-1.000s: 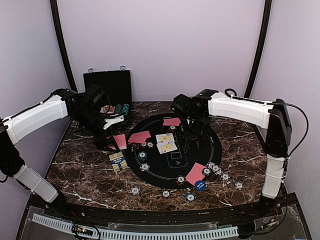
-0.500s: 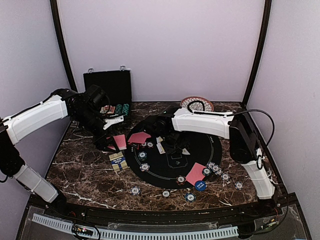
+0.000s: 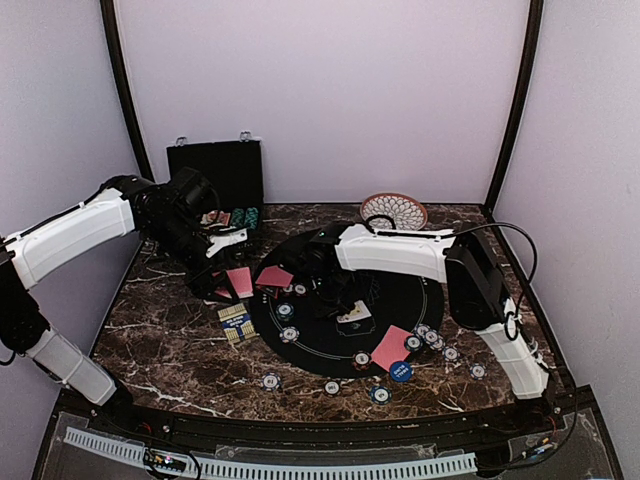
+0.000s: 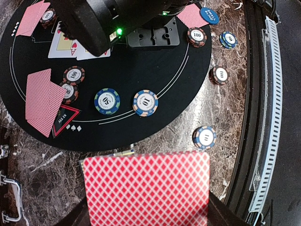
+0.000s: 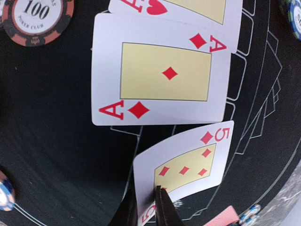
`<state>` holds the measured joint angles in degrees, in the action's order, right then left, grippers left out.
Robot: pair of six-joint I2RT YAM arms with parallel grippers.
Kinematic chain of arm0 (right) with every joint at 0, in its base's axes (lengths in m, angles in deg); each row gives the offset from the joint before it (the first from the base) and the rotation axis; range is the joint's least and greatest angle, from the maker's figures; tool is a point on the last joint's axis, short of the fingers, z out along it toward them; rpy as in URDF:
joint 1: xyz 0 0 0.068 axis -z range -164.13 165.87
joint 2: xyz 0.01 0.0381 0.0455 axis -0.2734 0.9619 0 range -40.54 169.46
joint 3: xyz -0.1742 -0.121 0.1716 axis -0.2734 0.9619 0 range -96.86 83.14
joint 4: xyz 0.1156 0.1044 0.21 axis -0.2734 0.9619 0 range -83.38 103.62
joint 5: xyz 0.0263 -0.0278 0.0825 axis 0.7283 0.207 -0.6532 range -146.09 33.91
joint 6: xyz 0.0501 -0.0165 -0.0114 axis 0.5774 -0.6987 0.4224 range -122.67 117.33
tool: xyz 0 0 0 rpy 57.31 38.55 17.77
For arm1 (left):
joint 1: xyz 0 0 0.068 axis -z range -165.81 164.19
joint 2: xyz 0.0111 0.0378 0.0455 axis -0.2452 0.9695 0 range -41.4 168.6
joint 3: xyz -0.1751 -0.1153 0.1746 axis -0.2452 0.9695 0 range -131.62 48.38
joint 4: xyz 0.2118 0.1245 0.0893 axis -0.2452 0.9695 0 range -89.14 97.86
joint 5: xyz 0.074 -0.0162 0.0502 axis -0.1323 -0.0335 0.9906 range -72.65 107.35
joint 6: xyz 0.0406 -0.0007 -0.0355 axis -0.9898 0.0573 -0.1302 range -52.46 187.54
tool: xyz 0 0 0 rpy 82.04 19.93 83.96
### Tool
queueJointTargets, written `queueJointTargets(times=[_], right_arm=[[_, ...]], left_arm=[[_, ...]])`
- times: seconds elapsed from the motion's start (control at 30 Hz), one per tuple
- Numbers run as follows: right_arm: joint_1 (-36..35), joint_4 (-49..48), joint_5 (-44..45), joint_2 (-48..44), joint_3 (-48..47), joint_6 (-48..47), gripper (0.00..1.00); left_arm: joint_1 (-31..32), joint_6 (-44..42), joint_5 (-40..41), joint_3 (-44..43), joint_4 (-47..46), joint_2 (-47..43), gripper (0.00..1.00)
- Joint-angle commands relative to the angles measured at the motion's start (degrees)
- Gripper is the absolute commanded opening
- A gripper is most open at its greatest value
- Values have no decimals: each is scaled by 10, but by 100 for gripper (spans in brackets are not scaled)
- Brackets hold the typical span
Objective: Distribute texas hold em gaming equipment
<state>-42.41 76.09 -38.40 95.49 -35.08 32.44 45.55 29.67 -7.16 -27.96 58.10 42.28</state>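
Note:
My right gripper point(image 5: 146, 207) is low over the round black mat point(image 3: 400, 290). It is shut on a corner of a face-up five of diamonds point(image 5: 188, 165), which tilts just above the mat. Beside it lie the ace of diamonds point(image 5: 164, 77) and another red ace point(image 5: 188, 7). Left of the mat, my left gripper point(image 3: 222, 282) is shut on red-backed cards point(image 4: 146, 188), which hide its jaws. Pairs of face-down cards point(image 4: 44, 99) point(image 3: 391, 347), striped chips point(image 4: 145, 102) point(image 5: 37, 14), a red-triangle marker point(image 4: 65, 120) and a blue button point(image 3: 401, 371) lie around.
A black hinged case point(image 3: 215, 175) stands open at the back left. A patterned round plate point(image 3: 393, 210) sits at the back. A small blue-and-yellow card box point(image 3: 235, 322) lies left of the mat. Loose chips point(image 3: 271, 380) dot the marble near the front edge.
My right arm has swung left from the mat's far side to its middle and dropped low, uncovering the plate. The left arm has stayed put with its cards.

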Motion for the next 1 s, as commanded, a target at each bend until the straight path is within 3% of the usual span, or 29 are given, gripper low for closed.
queueJointTargets(times=[0.0,0.17,0.23,0.4,0.7,0.97], right_arm=[[-6,-55,-58,-9,9,16,22],[-4,-73,-82,-10,14,22,47],[0,-95,-104,-19,19,25,53],[32,-194,-200,-93,91,37,58],[166,-428,-361,-282,375,57,72],[243,-499,-435,-298,497,48,71]], left_arm=[[-2,-2,-12,-23,19,-5,0],[-2,-2,-16,-22,21,-3,0],[-2,-2,-16,-21,22,-2,0],[-2,-2,-16,-19,23,-5,0],[-2,-5,-18,-12,24,-13,0],[-2,-5,-18,-13,26,-13,0]])
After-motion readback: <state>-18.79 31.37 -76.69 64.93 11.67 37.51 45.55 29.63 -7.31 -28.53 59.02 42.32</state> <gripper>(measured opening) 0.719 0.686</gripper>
